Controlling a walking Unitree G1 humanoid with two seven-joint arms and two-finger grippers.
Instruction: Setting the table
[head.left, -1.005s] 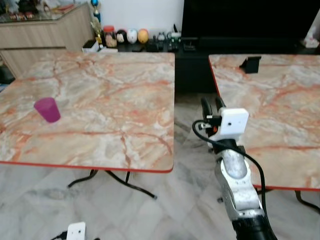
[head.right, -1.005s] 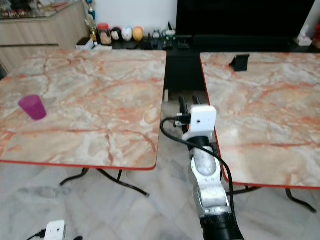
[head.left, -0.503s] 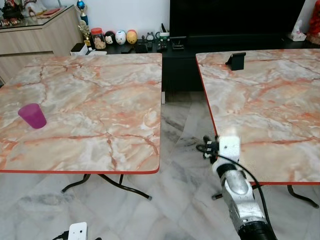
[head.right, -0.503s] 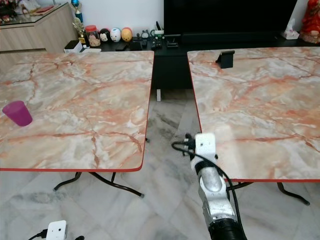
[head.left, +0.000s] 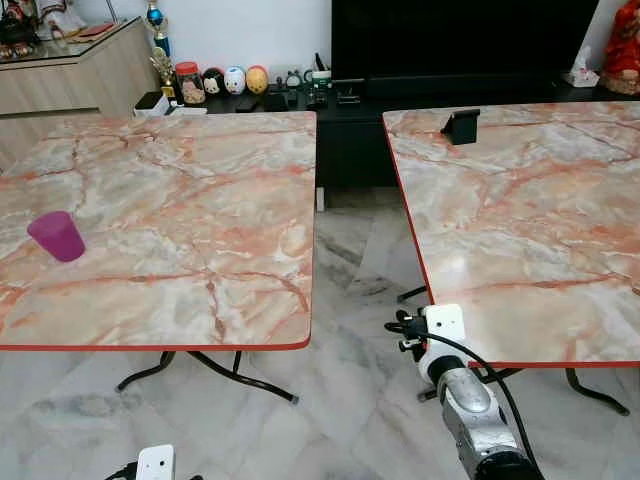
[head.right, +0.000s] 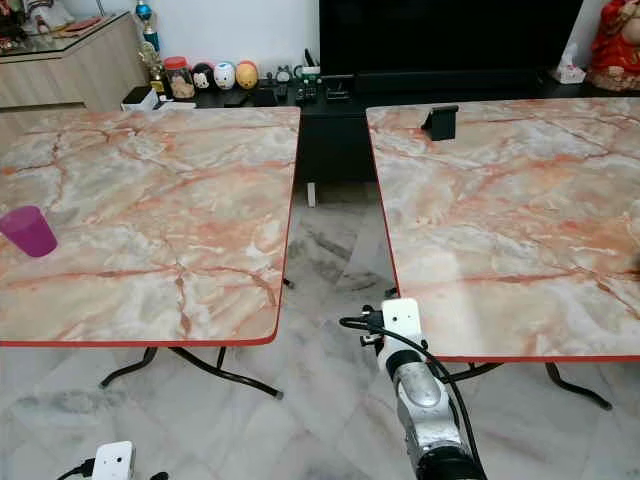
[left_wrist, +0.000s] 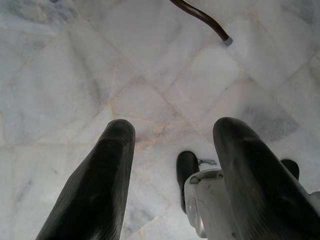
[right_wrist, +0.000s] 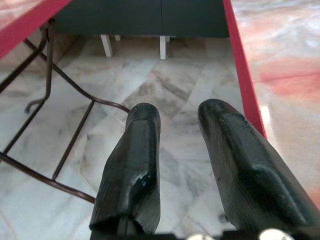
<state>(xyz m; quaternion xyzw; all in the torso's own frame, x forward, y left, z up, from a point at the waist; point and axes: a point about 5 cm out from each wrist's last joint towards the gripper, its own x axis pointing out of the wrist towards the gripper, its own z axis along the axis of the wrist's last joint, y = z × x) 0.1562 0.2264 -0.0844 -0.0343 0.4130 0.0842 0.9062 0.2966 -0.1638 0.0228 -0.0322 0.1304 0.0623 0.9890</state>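
A purple cup (head.left: 56, 236) stood upright near the left edge of the left table (head.left: 200, 230), while the right hand (right_wrist: 177, 125) hung empty, fingers spread, between both tables, and the left hand (left_wrist: 172, 150), also spread, pointed floorward.

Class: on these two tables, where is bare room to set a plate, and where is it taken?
Left table: bare apart from the purple cup near its left edge. Right table: bare apart from the small black stand at its far left corner. Nowhere is crowded.
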